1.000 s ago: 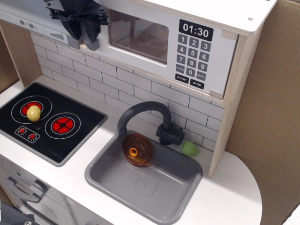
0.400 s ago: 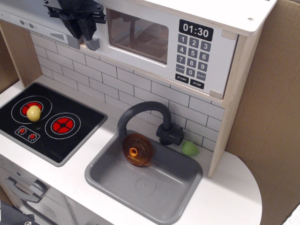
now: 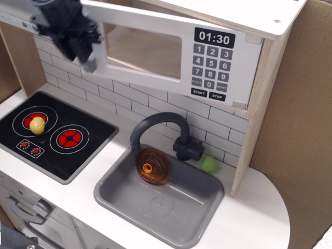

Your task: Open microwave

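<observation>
The microwave (image 3: 262,72) is a pale wooden box at the top of the toy kitchen. Its wide white door (image 3: 155,78) has a clear window (image 3: 142,49), a black clock display (image 3: 215,37) reading 01:30 and a grey keypad (image 3: 207,65). The door stands partly open, its left edge swung out from the box. My black gripper (image 3: 77,44) is at the door's left edge, shut on the grey bar handle (image 3: 91,64), of which only the lower end shows below the fingers.
A black hob (image 3: 54,137) with red rings lies at the lower left, with a yellow object (image 3: 37,125) on one ring. A grey sink (image 3: 171,205) holds an orange disc (image 3: 151,166) under a grey tap (image 3: 155,122). A green ball (image 3: 210,164) lies behind the sink. A cardboard wall (image 3: 298,129) stands at the right.
The door's left edge has swung outward, opening a gap at the box. My gripper has moved left and toward the camera with the handle.
</observation>
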